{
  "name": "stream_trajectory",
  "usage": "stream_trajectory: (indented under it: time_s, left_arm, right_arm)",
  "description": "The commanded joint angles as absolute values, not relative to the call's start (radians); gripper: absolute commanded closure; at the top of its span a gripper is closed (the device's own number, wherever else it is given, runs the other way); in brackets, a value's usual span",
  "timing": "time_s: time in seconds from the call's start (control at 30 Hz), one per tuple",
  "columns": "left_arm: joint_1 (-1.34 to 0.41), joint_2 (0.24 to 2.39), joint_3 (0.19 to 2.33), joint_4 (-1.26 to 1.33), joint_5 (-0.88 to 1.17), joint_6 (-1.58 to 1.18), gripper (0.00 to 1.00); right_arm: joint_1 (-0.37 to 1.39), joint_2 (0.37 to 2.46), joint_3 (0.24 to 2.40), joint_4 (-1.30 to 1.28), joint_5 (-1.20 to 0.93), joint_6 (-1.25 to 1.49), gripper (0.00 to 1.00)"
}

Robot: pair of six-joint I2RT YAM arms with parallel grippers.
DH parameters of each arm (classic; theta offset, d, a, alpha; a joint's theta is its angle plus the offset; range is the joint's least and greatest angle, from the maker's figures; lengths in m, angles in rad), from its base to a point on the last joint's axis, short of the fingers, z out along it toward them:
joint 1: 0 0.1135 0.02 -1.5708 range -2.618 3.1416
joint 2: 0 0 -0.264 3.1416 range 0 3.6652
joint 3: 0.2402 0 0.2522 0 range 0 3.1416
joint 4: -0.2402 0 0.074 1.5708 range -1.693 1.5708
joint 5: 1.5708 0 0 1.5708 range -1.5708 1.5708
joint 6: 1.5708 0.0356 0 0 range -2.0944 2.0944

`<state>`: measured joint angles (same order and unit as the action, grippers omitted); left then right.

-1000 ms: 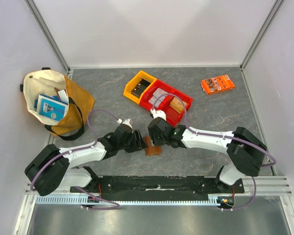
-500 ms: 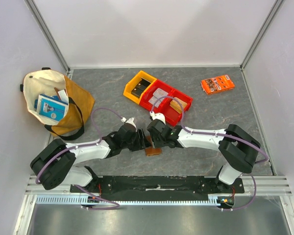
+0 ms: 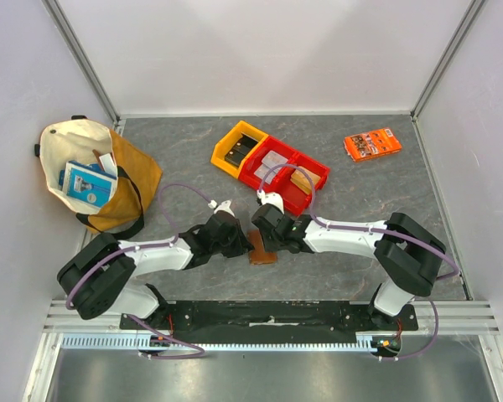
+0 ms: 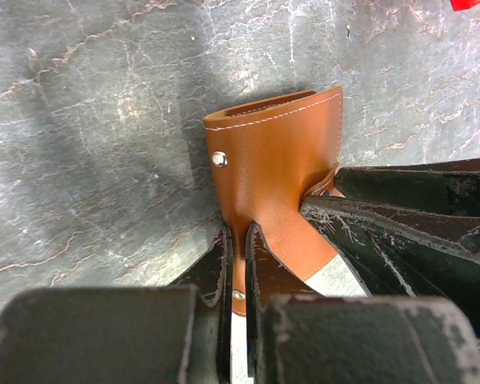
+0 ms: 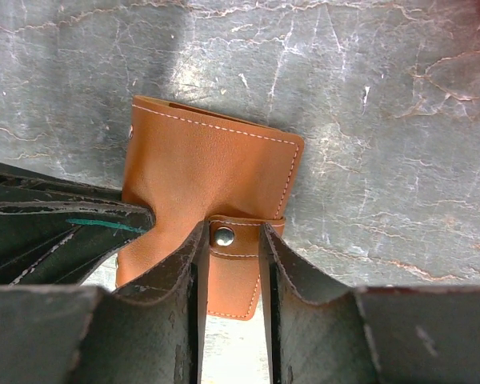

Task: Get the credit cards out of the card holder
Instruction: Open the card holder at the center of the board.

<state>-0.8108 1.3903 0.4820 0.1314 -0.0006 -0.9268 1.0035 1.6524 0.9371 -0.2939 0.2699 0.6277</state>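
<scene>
The brown leather card holder (image 3: 262, 250) lies on the grey table between my two grippers. My left gripper (image 3: 243, 242) comes in from the left and is shut on the holder's near flap (image 4: 276, 168), the leather pinched thin between its fingers. From the right, my right gripper (image 3: 267, 238) stands open, its fingers on either side of the closure tab and its snap (image 5: 223, 235). A pale surface (image 4: 340, 282) shows under the leather edge; I cannot tell whether it is lining or a card. The credit cards are otherwise hidden.
An orange bin (image 3: 238, 147) and a red bin (image 3: 285, 172) stand just behind the grippers. An orange printed packet (image 3: 373, 144) lies at the back right. A cream and mustard tote bag (image 3: 88, 172) with a blue box sits at the left.
My left gripper slid right onto the card holder and closed on its flap. The right gripper's jaws narrowed around the closure tab. The holder stayed in place.
</scene>
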Motion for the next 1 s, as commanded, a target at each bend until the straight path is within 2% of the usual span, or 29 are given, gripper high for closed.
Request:
stream_trajectory:
  time_s: [0.0, 0.17, 0.7, 0.77, 0.97]
  left_arm:
    - [-0.83, 1.393, 0.479, 0.025, -0.086, -0.91, 0.98]
    - [-0.83, 1.361, 0.471, -0.032, -0.12, -0.907, 0.98]
    - [-0.83, 1.333, 0.477, -0.055, -0.118, -0.885, 0.98]
    - [-0.83, 1.327, 0.479, -0.055, -0.117, -0.885, 0.98]
    - [-0.831, 1.312, 0.476, -0.045, -0.112, -0.897, 0.98]
  right_arm:
    - [1.006, 1.641, 0.922, -0.337, 0.33, 0.632, 0.74]
    - [1.003, 1.611, 0.916, -0.403, 0.442, 0.635, 0.81]
    - [0.896, 1.479, 0.802, -0.428, 0.44, 0.632, 0.82]
    - [0.897, 1.442, 0.802, -0.375, 0.344, 0.615, 0.76]
    - [0.943, 1.443, 0.854, -0.236, 0.233, 0.606, 0.38]
